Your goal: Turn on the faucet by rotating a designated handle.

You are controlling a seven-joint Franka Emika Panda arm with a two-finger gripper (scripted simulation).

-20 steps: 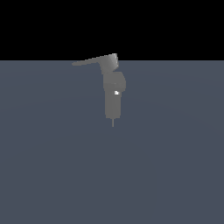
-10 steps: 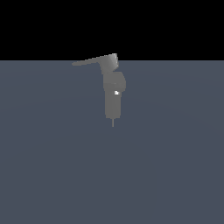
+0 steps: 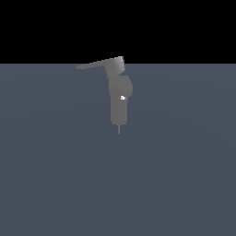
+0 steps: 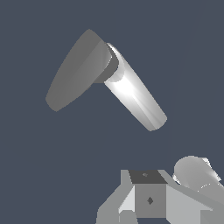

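Observation:
The faucet stands alone in the exterior view, a matte grey upright cylinder with a tiny white spot, a thin pin at its lower tip and a blocky head. Its handle, a long thin flat lever, runs from the head toward the exterior view's left and tapers to a point. No gripper shows in that view. In the wrist view a flat grey blade joins a glossy white cylinder; I cannot tell what they belong to. Blocky grey and white parts at that picture's edge look like my gripper; its jaws are not visible.
A plain blue-grey floor spreads around the faucet, with black background beyond its far edge. A rounded white piece sits beside the blocky parts in the wrist view.

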